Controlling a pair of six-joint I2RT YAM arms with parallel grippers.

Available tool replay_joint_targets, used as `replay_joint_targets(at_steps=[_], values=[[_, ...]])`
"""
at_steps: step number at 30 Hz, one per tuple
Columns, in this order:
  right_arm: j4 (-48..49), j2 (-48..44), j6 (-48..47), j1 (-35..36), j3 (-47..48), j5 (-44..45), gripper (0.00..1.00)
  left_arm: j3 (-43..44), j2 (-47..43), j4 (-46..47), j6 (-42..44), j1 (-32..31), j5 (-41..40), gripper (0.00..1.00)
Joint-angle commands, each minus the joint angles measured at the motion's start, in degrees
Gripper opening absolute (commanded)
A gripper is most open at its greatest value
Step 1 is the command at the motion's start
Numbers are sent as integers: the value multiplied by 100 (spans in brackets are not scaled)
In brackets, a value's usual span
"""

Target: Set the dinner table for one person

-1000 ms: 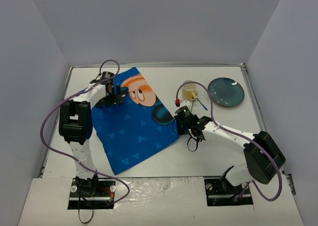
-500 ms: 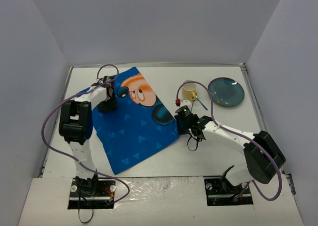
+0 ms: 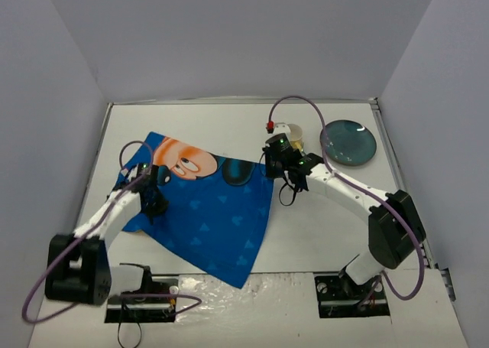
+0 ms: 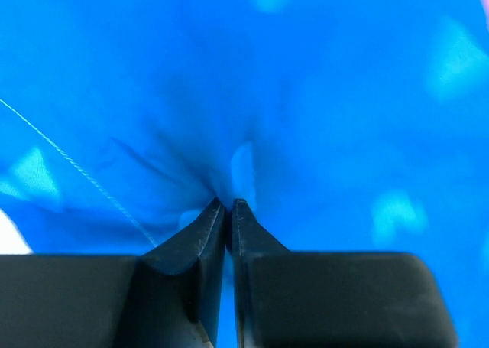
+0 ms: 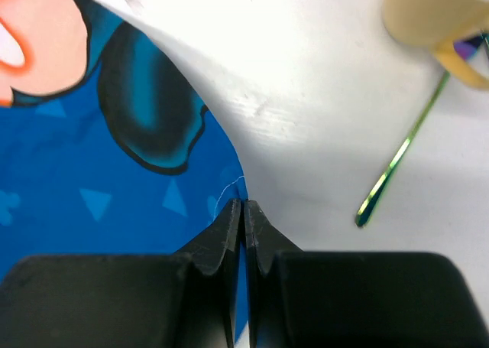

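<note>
A blue cartoon-printed placemat (image 3: 206,214) lies askew on the white dinner table (image 3: 321,233). My left gripper (image 3: 157,199) is shut on a pinched fold of the placemat (image 4: 244,164) near its left edge. My right gripper (image 3: 276,168) is shut on the placemat's right edge (image 5: 114,203), at the back corner, held up above the table (image 5: 306,95). A cream cup (image 3: 293,136) stands just behind the right gripper; it also shows in the right wrist view (image 5: 428,15). A thin green iridescent utensil handle (image 5: 397,160) lies beside the cup.
A dark teal plate (image 3: 348,142) sits at the back right of the table. Grey walls enclose the table on three sides. The placemat's near corner (image 3: 241,279) reaches toward the arm bases.
</note>
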Motion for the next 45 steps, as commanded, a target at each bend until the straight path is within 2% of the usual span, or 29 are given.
replay_joint_targets(at_steps=[1, 2, 4, 5, 7, 10, 14, 19, 25, 31, 37, 45], values=[[39, 362, -222, -70, 572, 50, 0, 17, -1521, -609, -280, -189, 462, 27], [40, 423, -234, -71, 582, 10, 0, 154, -1681, -744, -85, -186, 444, 48], [48, 514, -251, -79, 523, -21, 0, 623, -1739, -842, 285, -153, 324, 72], [48, 547, -257, -79, 478, -8, 0, 949, -1588, -849, 553, -141, 77, 81], [82, 582, -293, -79, 414, -5, 0, 1472, -1167, -688, 1299, -43, -55, 88], [139, 575, -324, -79, 315, -24, 0, 2304, 40, -429, 1895, 262, 241, 91], [188, 574, -407, -70, 281, -170, 0, 3869, 1781, -308, 2715, 484, 277, 92], [331, 504, -510, -50, 216, -443, 0, 5102, 3097, -148, 3483, 963, 741, 93], [390, 476, -639, -44, 163, -587, 0, 6003, 4016, 37, 3827, 1323, 1057, 93], [429, 416, -690, -34, 56, -673, 0, 6517, 4773, 73, 4084, 1368, 924, 93], [647, 444, -725, -17, -65, -930, 0, 6640, 5234, 404, 4082, 1474, 1289, 93], [698, 410, -736, -7, -182, -931, 0, 6789, 5622, 336, 4136, 1516, 1411, 92]])
